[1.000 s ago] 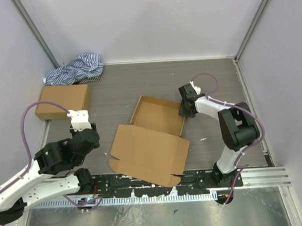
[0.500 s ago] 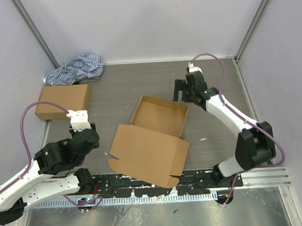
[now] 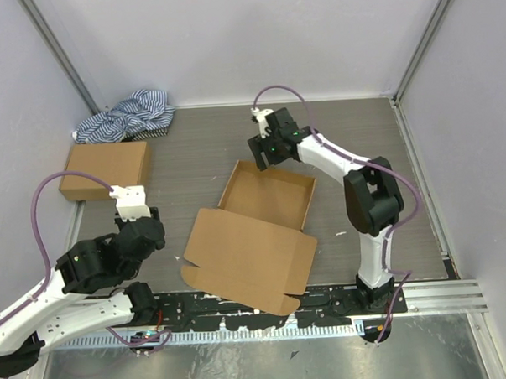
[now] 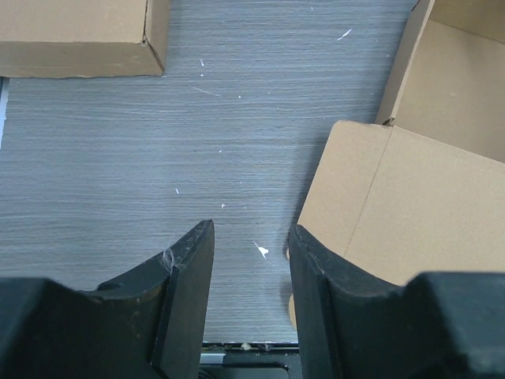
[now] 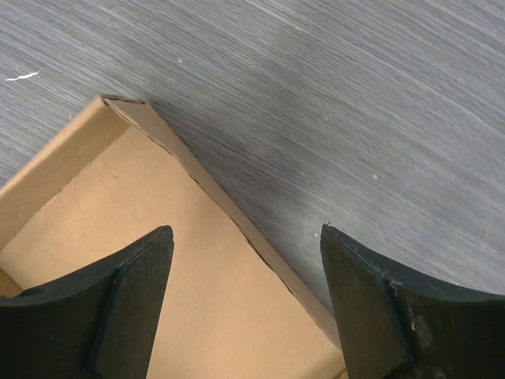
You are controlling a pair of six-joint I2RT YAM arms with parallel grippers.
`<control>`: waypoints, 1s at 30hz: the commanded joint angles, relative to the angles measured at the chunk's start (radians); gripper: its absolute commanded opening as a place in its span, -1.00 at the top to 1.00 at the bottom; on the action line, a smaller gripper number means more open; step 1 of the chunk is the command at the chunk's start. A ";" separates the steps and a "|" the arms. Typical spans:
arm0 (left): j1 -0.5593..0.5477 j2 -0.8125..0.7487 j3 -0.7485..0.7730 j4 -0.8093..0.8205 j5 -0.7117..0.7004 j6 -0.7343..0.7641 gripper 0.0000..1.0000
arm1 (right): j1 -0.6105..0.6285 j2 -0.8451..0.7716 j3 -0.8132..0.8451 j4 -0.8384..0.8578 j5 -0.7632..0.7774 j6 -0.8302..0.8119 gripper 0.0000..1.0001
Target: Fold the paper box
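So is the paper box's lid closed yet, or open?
Open: the paper box has its tray walls raised, but its lid panel lies spread flat, leaving the tray's inside exposed.

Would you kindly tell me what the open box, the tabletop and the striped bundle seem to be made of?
Paper box: matte brown cardboard, creased panels. Tabletop: grey wood-grain surface, probably laminate, finely streaked. Striped bundle: soft cloth, rumpled folds.

The grey wood-grain table [image 3: 201, 150] in front of me carried the paper box [image 3: 255, 231] lying open at its middle, a closed brown carton [image 3: 105, 169] on my left, and a striped cloth [image 3: 125, 117] bunched in the far-left corner.
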 commanded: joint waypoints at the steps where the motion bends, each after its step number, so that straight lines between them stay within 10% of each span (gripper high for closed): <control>1: -0.002 0.005 -0.009 -0.003 -0.017 -0.009 0.01 | 0.051 0.071 0.138 -0.066 0.093 -0.089 -0.59; 11: -0.002 0.013 -0.008 -0.003 -0.017 -0.008 0.00 | 0.062 0.187 0.190 -0.074 0.106 -0.049 -0.41; 16: -0.002 0.016 -0.008 -0.004 -0.019 -0.008 0.00 | 0.059 0.176 0.163 -0.072 0.190 0.030 0.13; 23: -0.001 0.010 -0.010 -0.003 -0.018 -0.008 0.00 | -0.051 0.008 -0.039 -0.056 0.375 0.289 0.97; 30: 0.000 0.025 -0.006 0.002 -0.019 -0.002 0.00 | -0.226 -0.301 -0.394 -0.021 0.222 0.571 0.98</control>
